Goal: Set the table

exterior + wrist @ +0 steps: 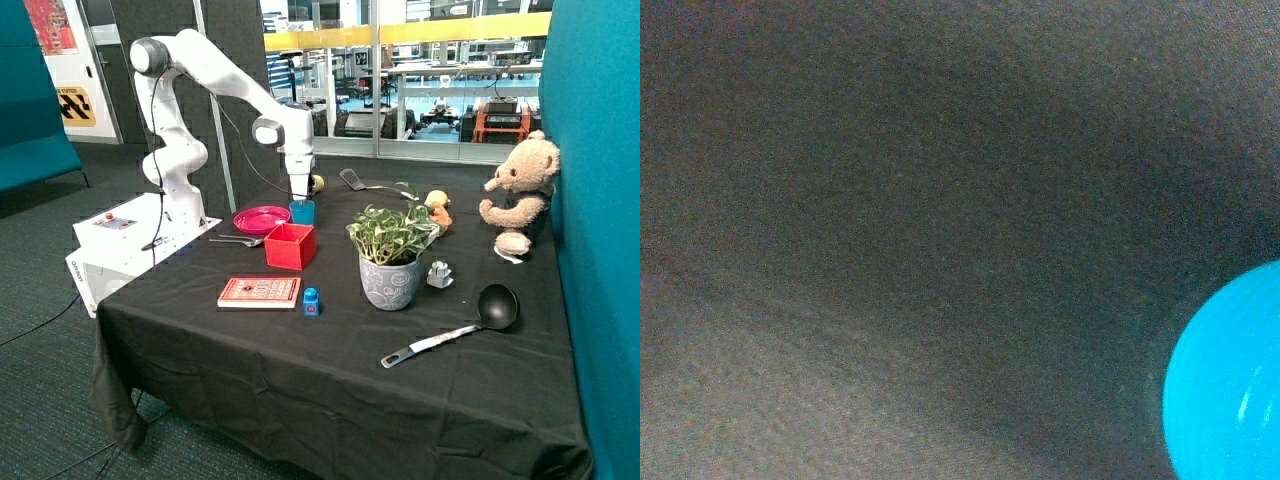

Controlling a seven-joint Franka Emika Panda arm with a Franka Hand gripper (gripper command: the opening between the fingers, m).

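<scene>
One blue cup sits under my claw, right of the pink plate and behind the red box on the black-draped desk. My claw points straight down, but I cannot tell whether it stands open or closed. Cutlery lies beside the plate.

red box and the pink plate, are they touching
Cannot tell. In the outside view the red box overlaps the pink plate's edge, hiding any gap between them.
</scene>
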